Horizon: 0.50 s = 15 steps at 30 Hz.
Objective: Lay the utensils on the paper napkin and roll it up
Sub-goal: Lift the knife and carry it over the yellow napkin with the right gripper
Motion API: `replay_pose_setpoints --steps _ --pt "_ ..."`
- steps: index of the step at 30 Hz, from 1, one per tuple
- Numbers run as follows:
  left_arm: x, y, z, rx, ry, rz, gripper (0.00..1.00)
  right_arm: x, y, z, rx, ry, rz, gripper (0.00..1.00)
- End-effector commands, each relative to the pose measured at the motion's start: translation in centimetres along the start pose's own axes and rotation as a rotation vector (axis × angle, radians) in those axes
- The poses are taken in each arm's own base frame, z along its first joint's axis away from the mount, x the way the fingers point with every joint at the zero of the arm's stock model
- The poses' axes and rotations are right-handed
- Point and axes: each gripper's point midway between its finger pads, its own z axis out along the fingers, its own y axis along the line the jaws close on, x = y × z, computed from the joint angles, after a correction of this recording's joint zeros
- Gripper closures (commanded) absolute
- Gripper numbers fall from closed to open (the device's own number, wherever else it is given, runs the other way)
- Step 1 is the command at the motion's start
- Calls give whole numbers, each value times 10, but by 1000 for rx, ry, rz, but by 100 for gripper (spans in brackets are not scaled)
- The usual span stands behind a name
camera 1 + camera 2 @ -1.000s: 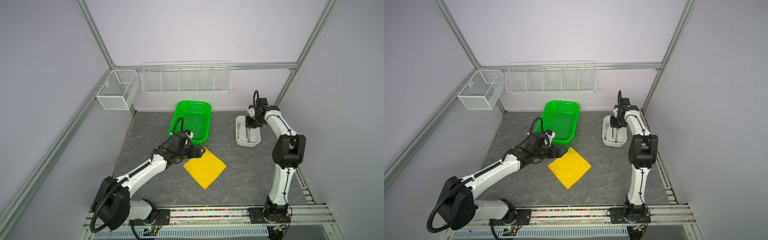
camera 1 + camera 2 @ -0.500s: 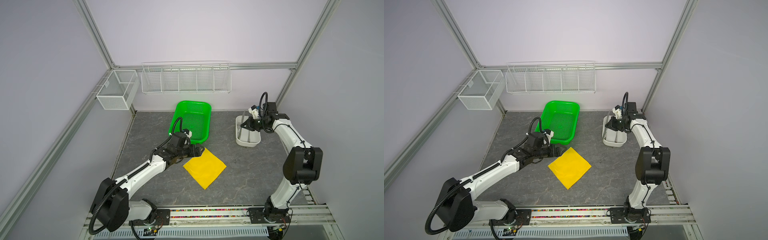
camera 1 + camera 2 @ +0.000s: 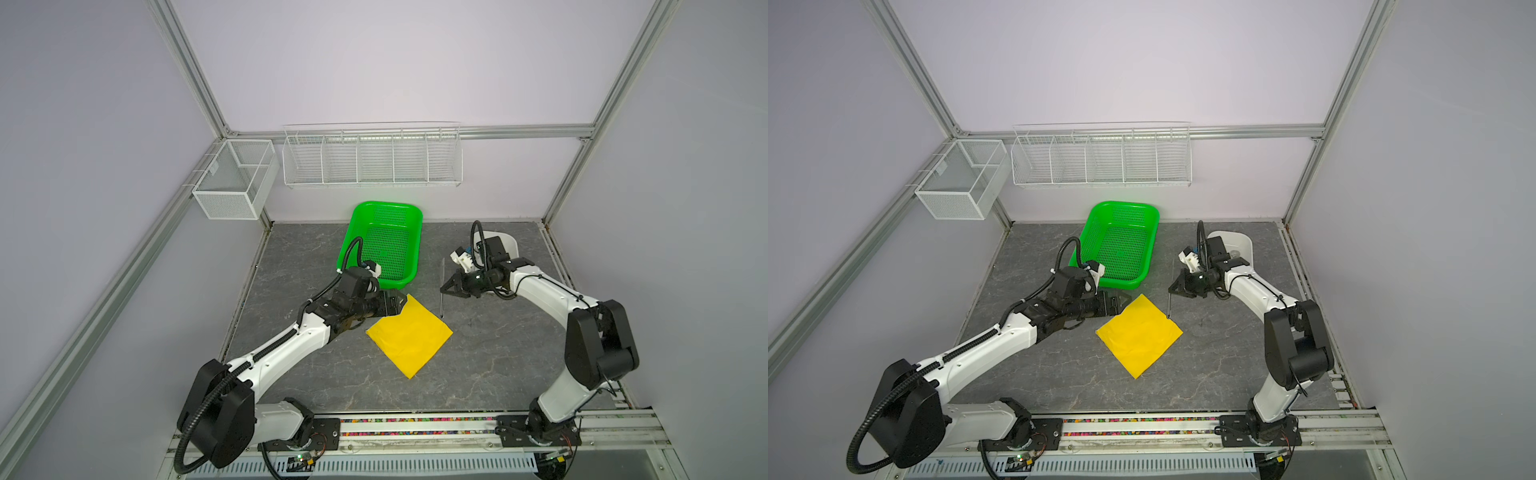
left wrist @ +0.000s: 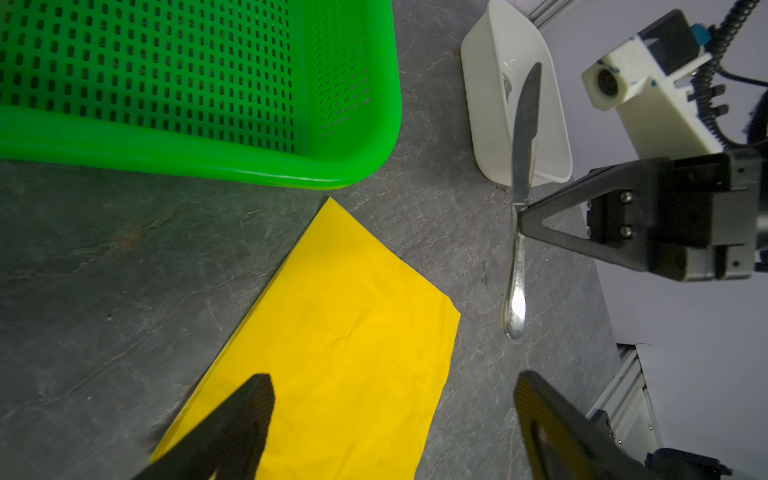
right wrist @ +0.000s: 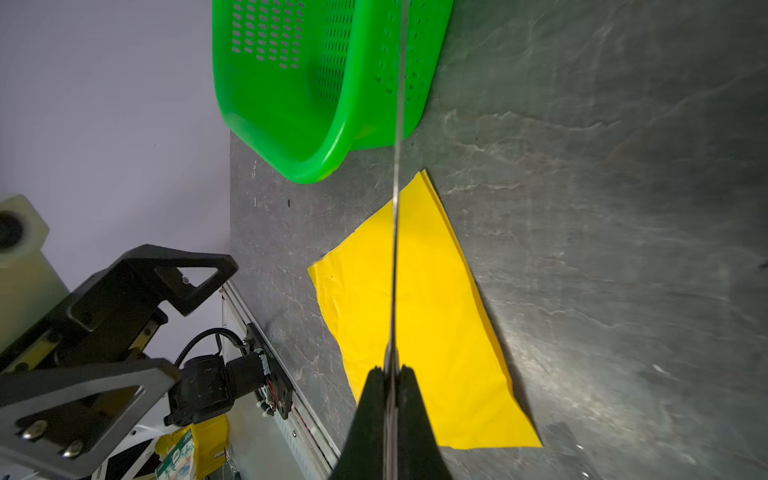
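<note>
I've got the right hand clamped shut on the knife near its middle, dangling it handle-down just beside the paper napkin, not over it yet. My worry: that thin pinch lets it swivel or slip, and the handle tip could snag the flimsy sheet and drag it, since the left hand sits wide open and empty at the napkin's far corner. The green basket just behind the napkin holds nothing. The white tub, well apart from the napkin, shows a metal glint, probably more utensils.

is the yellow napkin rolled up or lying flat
Lying flat: the paper napkin is spread on the table, bare; the right gripper holds the knife beside it.
</note>
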Motion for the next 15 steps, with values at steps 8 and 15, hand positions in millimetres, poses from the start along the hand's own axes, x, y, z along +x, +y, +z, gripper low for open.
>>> replay_pose_setpoints --steps 8,15 --pt "6 16 -10 -28 -54 -62 9 47 22 48 -15 105 31 93" --pt "14 14 0 24 6 -111 14 58 20 73 -12 173 77 93"
